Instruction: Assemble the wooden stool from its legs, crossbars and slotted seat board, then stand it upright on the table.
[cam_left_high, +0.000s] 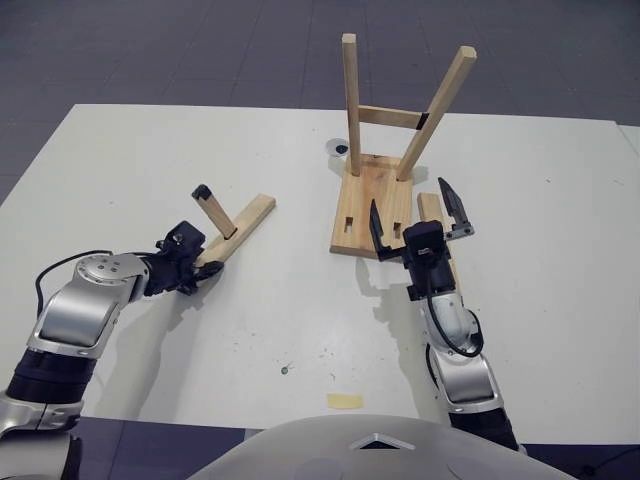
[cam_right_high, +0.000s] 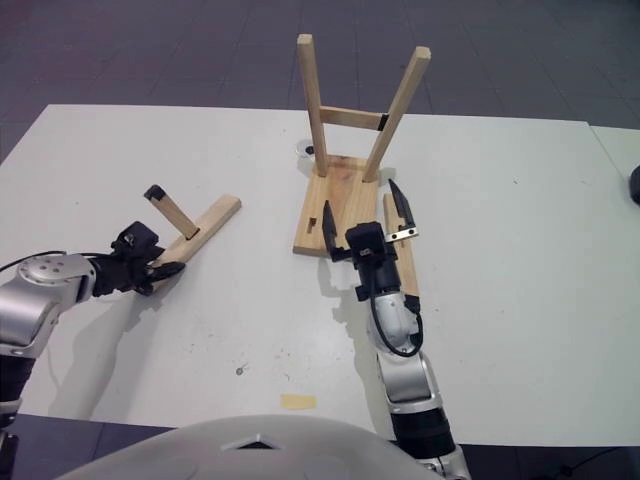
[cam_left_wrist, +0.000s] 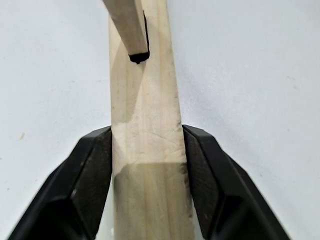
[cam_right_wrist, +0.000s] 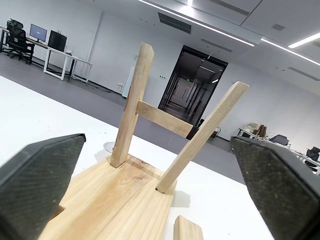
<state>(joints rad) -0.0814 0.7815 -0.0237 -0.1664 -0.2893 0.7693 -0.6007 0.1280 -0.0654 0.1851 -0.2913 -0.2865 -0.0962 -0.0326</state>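
Observation:
The slotted seat board (cam_left_high: 366, 200) lies flat at the table's middle back, two legs (cam_left_high: 350, 95) standing up from its far end with a crossbar (cam_left_high: 388, 116) between them. My right gripper (cam_left_high: 408, 196) is open just in front of the board, above a loose leg (cam_left_high: 430, 208) that lies beside it. In the right wrist view the fingers (cam_right_wrist: 35, 180) frame the board (cam_right_wrist: 110, 205). Further left, another leg (cam_left_high: 243, 225) lies with a short crossbar (cam_left_high: 212, 211) sticking up. My left gripper (cam_left_high: 198, 267) is shut on its near end, its pads (cam_left_wrist: 90, 170) pressing both sides of the leg (cam_left_wrist: 145, 130).
A small round dark-centred disc (cam_left_high: 338, 148) sits on the white table (cam_left_high: 540, 230) just behind the board. A scrap of yellow tape (cam_left_high: 345, 401) lies near the front edge. Bare tabletop stretches to the right and between the two arms.

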